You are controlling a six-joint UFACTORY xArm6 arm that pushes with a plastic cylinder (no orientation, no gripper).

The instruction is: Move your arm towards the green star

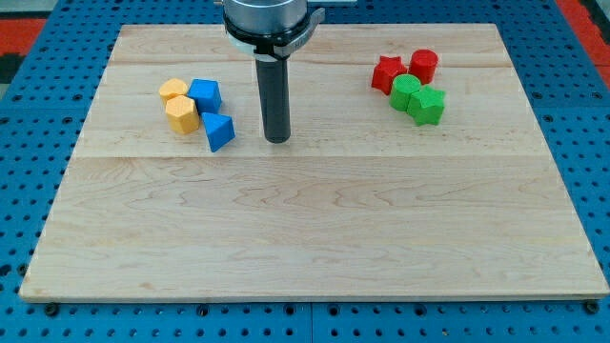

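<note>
The green star [428, 104] lies at the view's upper right, touching a green cylinder [405, 90] on its upper left. A red star [387, 72] and a red cylinder [424, 65] sit just above them. My tip [277, 140] rests on the board left of centre, far to the left of the green star and slightly lower. A blue triangular block [219, 131] lies close to the left of my tip, not touching it.
A blue block [205, 94] and two yellow blocks [173, 90] [181, 114] cluster at the view's upper left. The wooden board [305, 248] lies on a blue pegboard surface [19, 191].
</note>
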